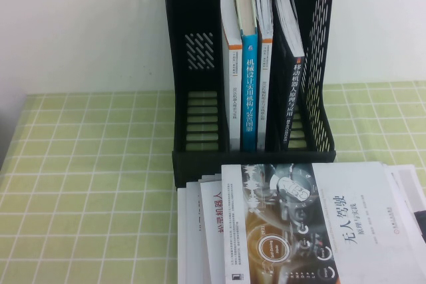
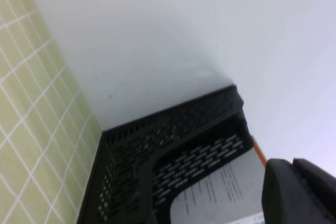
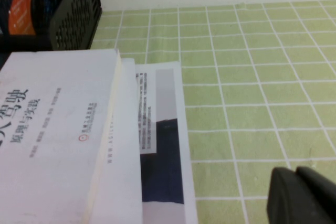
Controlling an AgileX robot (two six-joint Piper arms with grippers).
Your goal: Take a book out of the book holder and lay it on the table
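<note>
The black-spined book [image 1: 291, 91] stands upright in the right compartment of the tall black book holder [image 1: 193, 98] at the back of the green checked table [image 1: 86, 184]. Its black cover with the orange shape [image 3: 21, 1] shows inside the holder [image 3: 79, 14] in the right wrist view. Neither gripper shows in the high view. My left gripper [image 2: 293, 182] is shut and empty, in the air to the left of the holder [image 2: 157, 145]. My right gripper [image 3: 295, 182] is shut and empty, low over the table [image 3: 252, 77] to the right of the book stack.
A blue-spined book [image 1: 249, 91] and two white books with orange bands [image 1: 233, 84] stand in the holder's middle compartment. A stack of books topped by a white-covered one with a dial picture [image 1: 299, 224] lies in front of the holder. A white wall is behind.
</note>
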